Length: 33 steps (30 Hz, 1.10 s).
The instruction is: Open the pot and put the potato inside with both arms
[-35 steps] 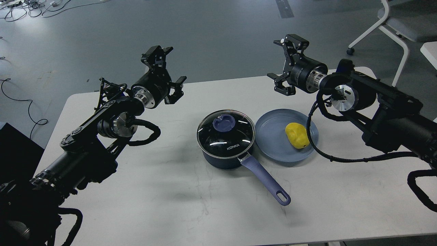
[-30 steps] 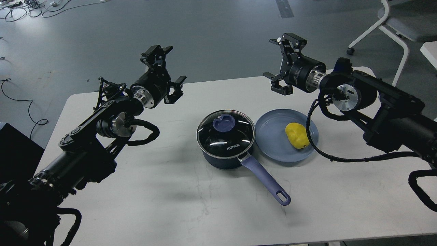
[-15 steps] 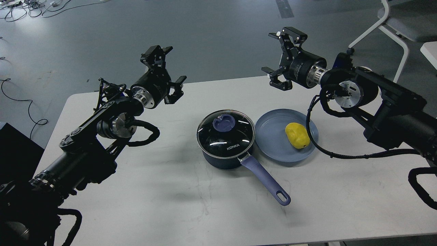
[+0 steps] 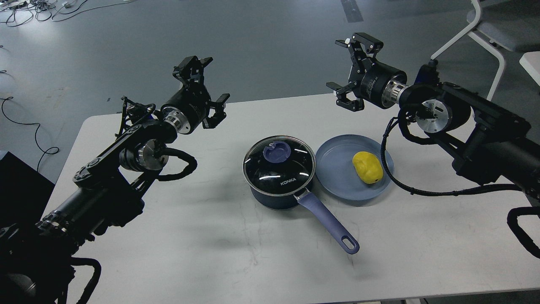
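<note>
Grey lab floor, cables top left, white chair [image 4: 485, 38] top right; a white table [image 4: 211, 253] carries everything.

Left arm [image 4: 122, 160] comes in from the lower left, raised over the table's left part. Left gripper [image 4: 202, 90] hangs in the air, well apart from the pot, jaws spread wide, holding nothing. Likely parked high so it can drop onto the lid from above.

Pot [image 4: 278, 177] sits mid-table, upright. Glass lid [image 4: 279, 164] on, closed, blue knob [image 4: 276, 153] on top and free to reach. Handle [image 4: 329, 223] points toward the near right, away from both arms, so it blocks neither approach.

Plate [image 4: 337, 177] is just right of the pot, rims touching or nearly so; cannot tell which. Potato [image 4: 368, 167] lies on the plate's right half, untouched. Short hop from plate to pot once the lid is off.

Right arm [image 4: 476, 135] enters from the right, its cable looping down by the plate's right edge. Right gripper [image 4: 354, 74] is up above the table's far edge, beyond the plate, jaws open wide, empty. Judged staged for the potato while the left arm takes the lid.

Task barely begun: lid not lifted, potato not picked. Next move looks like the left jaws closing on the knob. Risk: the knob is small and rounded and the glass lid may slip or tilt.
</note>
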### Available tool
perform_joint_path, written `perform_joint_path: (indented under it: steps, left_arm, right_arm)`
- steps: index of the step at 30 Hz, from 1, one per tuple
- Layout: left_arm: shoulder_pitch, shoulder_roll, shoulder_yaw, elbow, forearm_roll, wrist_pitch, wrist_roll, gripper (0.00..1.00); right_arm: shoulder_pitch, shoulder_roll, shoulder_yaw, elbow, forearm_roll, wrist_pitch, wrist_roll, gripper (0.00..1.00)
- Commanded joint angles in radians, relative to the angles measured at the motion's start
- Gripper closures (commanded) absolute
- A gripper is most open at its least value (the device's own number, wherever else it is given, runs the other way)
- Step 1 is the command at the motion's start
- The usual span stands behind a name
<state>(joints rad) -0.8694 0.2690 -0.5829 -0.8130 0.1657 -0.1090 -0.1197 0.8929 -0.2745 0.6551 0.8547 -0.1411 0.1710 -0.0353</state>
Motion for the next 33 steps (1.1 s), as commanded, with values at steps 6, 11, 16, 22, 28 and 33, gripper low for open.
perform_joint_path:
  steps: [6, 11, 16, 22, 28, 33]
  left_arm:
    - [0.0, 0.003, -0.002, 0.0, 0.0, -0.001, 0.003, 0.01]
    - [0.0, -0.001, -0.001, 0.0, 0.0, 0.002, 0.006, 0.01]
    - [0.001, 0.003, -0.001, 0.0, 0.0, 0.003, 0.002, 0.01]
    - [0.0, 0.004, -0.011, 0.0, 0.0, 0.009, 0.002, 0.01]
    - [-0.017, 0.019, -0.002, -0.012, 0.057, 0.064, -0.003, 0.01]
    - [-0.062, 0.035, 0.003, -0.089, 0.515, 0.252, -0.084, 0.01]
  right_arm:
    - [-0.002, 0.0, 0.0, 0.001, 0.0, 0.001, 0.0, 0.0]
    - [-0.005, 0.0, 0.003, 0.003, 0.0, -0.001, 0.0, 0.0]
    - [-0.008, 0.012, 0.003, 0.003, 0.0, -0.03, 0.0, 0.0]
    - [-0.003, 0.026, 0.003, 0.003, 0.0, -0.036, 0.0, 0.0]
    - [-0.002, 0.023, 0.011, 0.003, 0.0, -0.036, 0.0, 0.0]
    - [0.0, 0.012, 0.021, 0.001, 0.0, -0.036, 0.011, 0.0]
